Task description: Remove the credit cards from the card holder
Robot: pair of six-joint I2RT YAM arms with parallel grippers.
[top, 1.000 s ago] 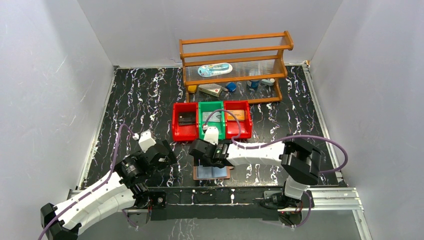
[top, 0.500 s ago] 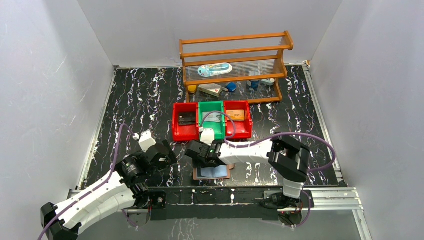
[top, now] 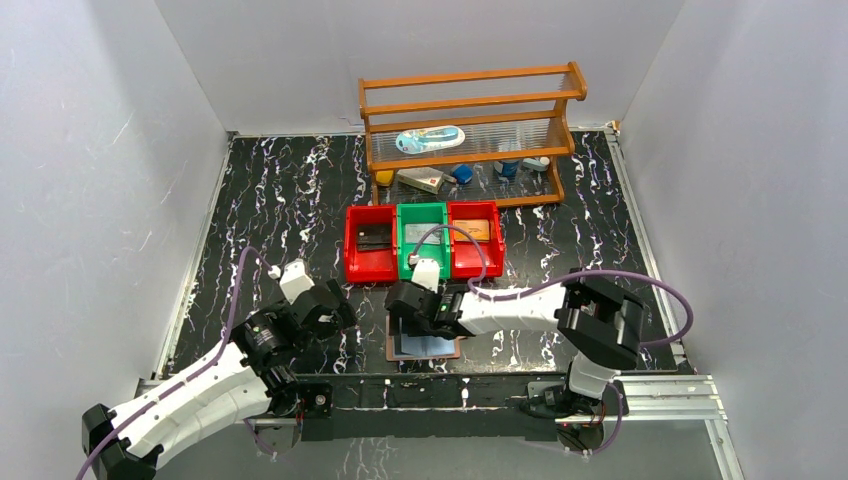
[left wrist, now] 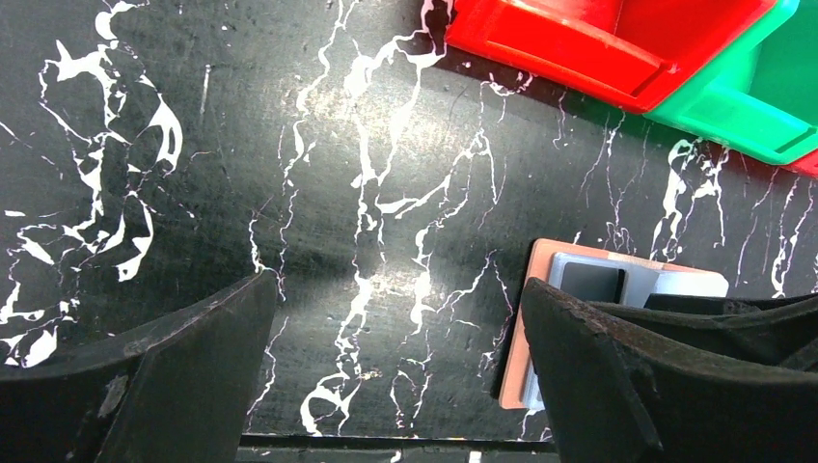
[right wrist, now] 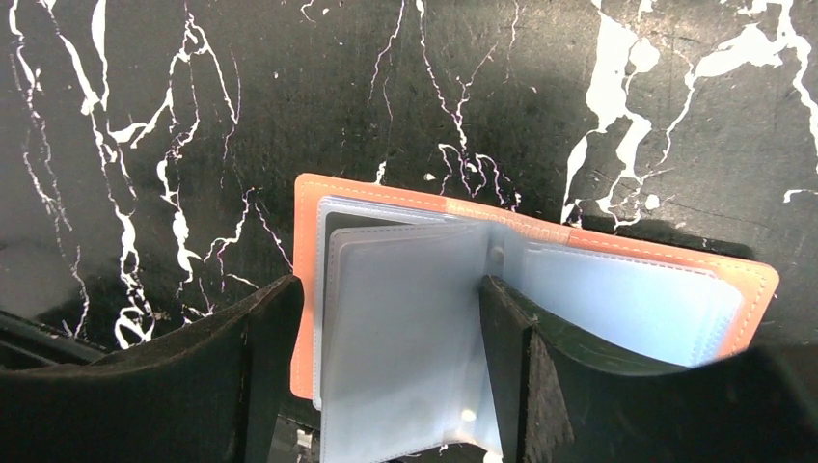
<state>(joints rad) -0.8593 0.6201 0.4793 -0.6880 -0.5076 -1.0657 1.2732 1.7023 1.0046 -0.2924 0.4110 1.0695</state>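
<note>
The card holder (right wrist: pixel 318 251) lies open on the table, pinkish-orange with clear silvery-blue sleeves (right wrist: pixel 405 328); it also shows at the front edge in the top view (top: pixel 425 348). My right gripper (right wrist: pixel 389 289) is open and low over it, one finger to the left of the left stack of sleeves and one at the fold. A dark patch shows in the holder's top sleeve (left wrist: pixel 590 283). My left gripper (left wrist: pixel 400 285) is open and empty over bare table just left of the holder (left wrist: pixel 533 318). A black card (top: pixel 374 238), a silver-grey card (top: pixel 425 232) and an orange card (top: pixel 475 230) lie in the bins.
Behind the holder stand three joined bins: red (top: pixel 353 250), green (top: pixel 403 222) and red (top: pixel 497 250). A wooden rack (top: pixel 470 100) with small items stands at the back. The table's front rail runs just below the holder.
My right gripper swung a little to the left over the holder and came back to the right. The top sleeve looks darker than a second ago. The left arm has not moved.
</note>
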